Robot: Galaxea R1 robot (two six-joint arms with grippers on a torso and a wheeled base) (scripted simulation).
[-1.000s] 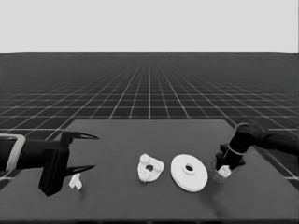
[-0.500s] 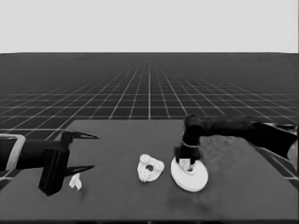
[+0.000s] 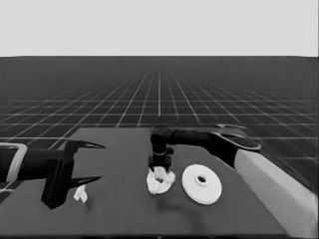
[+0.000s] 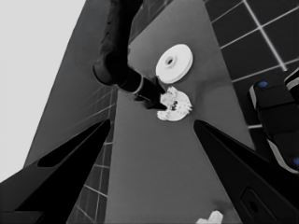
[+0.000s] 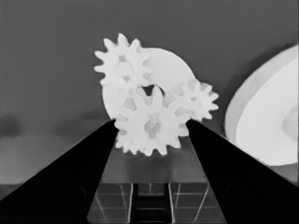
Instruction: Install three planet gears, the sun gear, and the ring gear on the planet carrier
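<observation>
Head view: the right arm reaches in from the right edge, pale grey at the lower corner, black nearer the wrist; its right gripper (image 3: pixel 160 168) points straight down over a white cluster near the middle of the dark, matte table (image 3: pixel 119 214)

Smaller round part (image 5: pixel 173 70): a flat, smooth white disc with a round centre hole, lying level on the table; small white toothed gears sit on its face

Gears on it: one small white toothed gear (image 5: pixel 122 65) at the disc's far edge; a second (image 5: pixel 198 99) on the side toward the larger disc; a third partly hidden beneath the held gear; each lies flat, axis upright, its teeth crisp and pointed

Held gear (image 5: pixel 152 125): a fourth white toothed wheel, flat-faced to the wrist camera, between the two long black fingers; the fingers stand partly spread with their inner edges touching its teeth on either side; it overlaps the disc's centre hole and near rim

Larger round part (image 3: pixel 201 183): a thick, smooth white disc with a raised hub and small middle hole, lying flat just beside the cluster, on the right arm's side; apart from it

Left gripper (image 3: pixel 92 162): waiting over the table's left end, its two pointed black fingers wide apart and holding nothing

Small white piece (image 3: pixel 80 194): angular, lying on the table below those fingers; its exact shape cannot be told
</observation>
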